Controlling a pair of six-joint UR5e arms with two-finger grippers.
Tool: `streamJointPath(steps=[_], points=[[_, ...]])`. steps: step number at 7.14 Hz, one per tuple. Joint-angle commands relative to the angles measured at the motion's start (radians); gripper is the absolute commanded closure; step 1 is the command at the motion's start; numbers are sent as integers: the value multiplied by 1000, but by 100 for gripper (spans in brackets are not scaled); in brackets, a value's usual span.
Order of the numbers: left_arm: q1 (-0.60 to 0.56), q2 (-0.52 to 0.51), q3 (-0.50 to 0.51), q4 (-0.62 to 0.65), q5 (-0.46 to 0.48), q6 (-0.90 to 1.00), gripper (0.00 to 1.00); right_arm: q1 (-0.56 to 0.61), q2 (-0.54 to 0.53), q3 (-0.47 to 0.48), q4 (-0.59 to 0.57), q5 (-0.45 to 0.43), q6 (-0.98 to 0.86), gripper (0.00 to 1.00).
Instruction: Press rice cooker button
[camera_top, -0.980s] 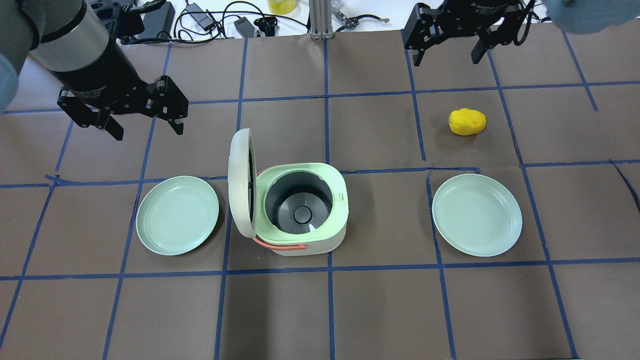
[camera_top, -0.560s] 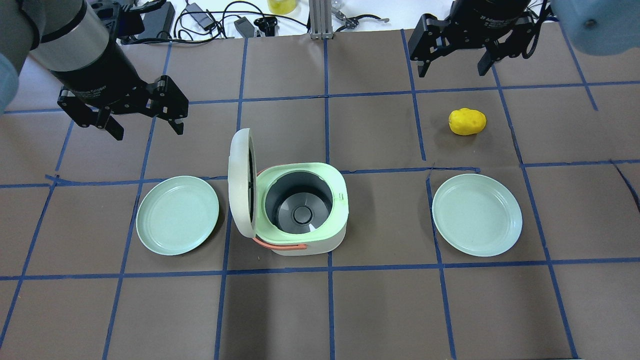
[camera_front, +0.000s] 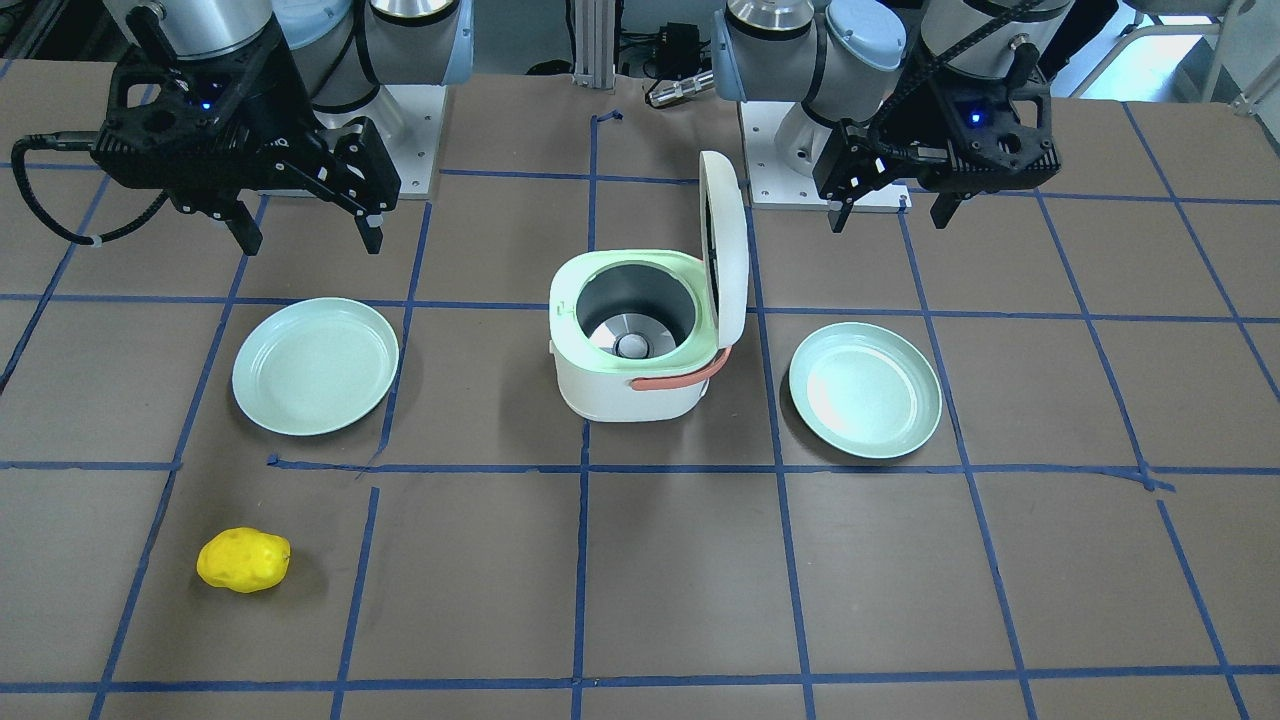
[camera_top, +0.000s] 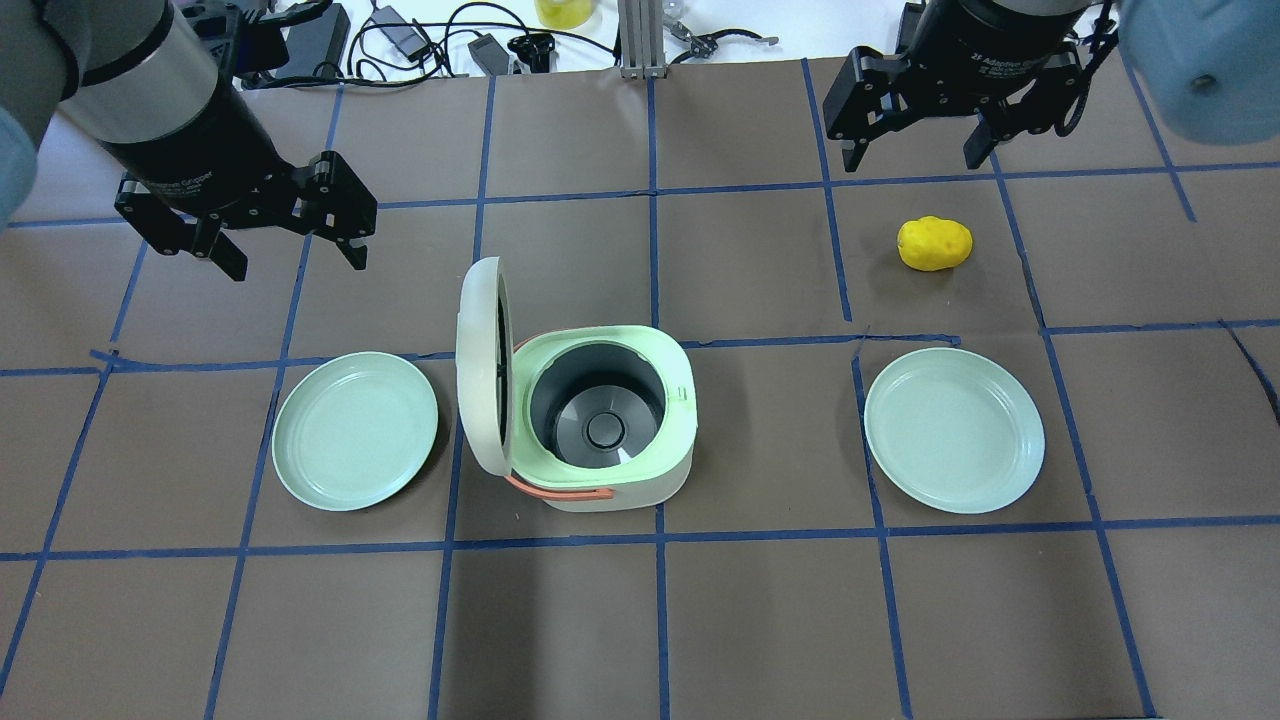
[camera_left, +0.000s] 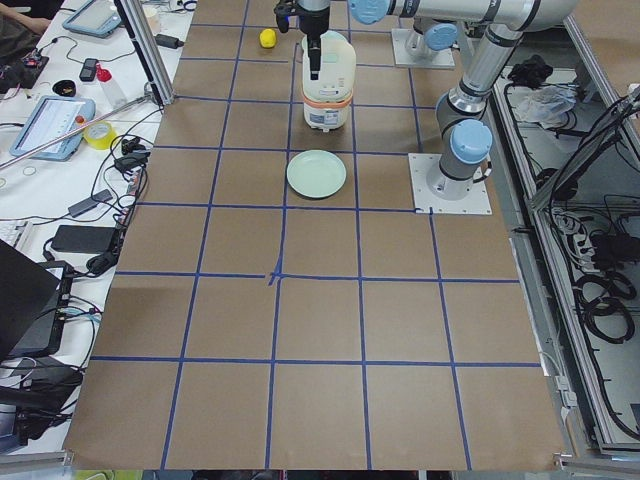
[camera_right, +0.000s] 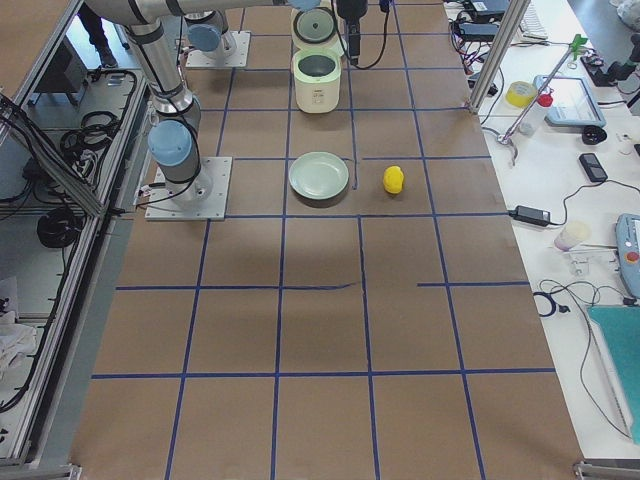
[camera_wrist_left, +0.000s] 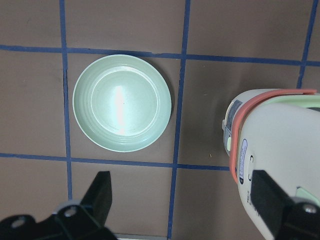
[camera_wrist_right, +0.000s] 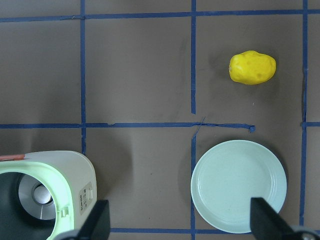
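Note:
The rice cooker (camera_top: 600, 425) is white with a green rim and an orange handle. It stands mid-table with its lid (camera_top: 480, 365) open and upright, and the inner pot is empty. It also shows in the front view (camera_front: 640, 345). Its side panel with small buttons (camera_wrist_left: 243, 160) shows in the left wrist view. My left gripper (camera_top: 298, 262) is open and empty, hovering behind and to the left of the cooker. My right gripper (camera_top: 915, 163) is open and empty, far back on the right, well away from the cooker.
One green plate (camera_top: 355, 430) lies to the left of the cooker and another (camera_top: 953, 430) to its right. A yellow lumpy object (camera_top: 934, 243) lies beyond the right plate, farther out than my right gripper. Cables and gear line the table's far edge.
My right gripper has moved a little nearer and to the right. The left arm and the cooker have not moved.

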Motion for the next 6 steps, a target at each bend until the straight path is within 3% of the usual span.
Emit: streamJointPath(steps=[1, 2, 6], points=[[0, 0, 0, 0, 0, -1, 0, 1, 0, -5, 9, -6, -3, 0], [0, 0, 0, 0, 0, 1, 0, 4, 0, -14, 10, -46, -5, 0], [0, 0, 0, 0, 0, 1, 0, 5, 0, -12, 10, -49, -8, 0]])
